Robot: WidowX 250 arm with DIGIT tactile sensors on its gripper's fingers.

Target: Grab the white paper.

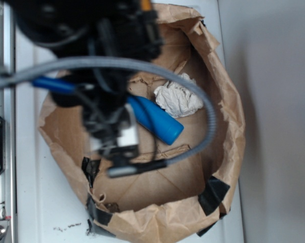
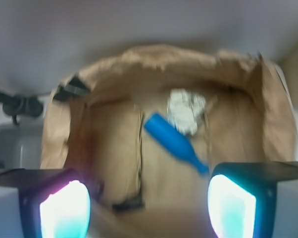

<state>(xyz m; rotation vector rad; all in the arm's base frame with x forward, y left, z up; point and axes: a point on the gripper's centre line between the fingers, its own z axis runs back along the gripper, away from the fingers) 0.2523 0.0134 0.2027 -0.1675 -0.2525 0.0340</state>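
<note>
The white paper is a small crumpled off-white wad lying on the floor of a big brown paper bag, against its far side. A blue bottle lies on its side right beside the wad. My gripper hovers above the bag floor, left of the wad and apart from it. The jaws stand wide open with nothing between them; the glowing pads frame bare bag floor.
The bag's rolled rim has black tape patches at several spots. The bag sits on a white table. A grey cable loops from the arm over the bag. A metal rail runs along the left edge.
</note>
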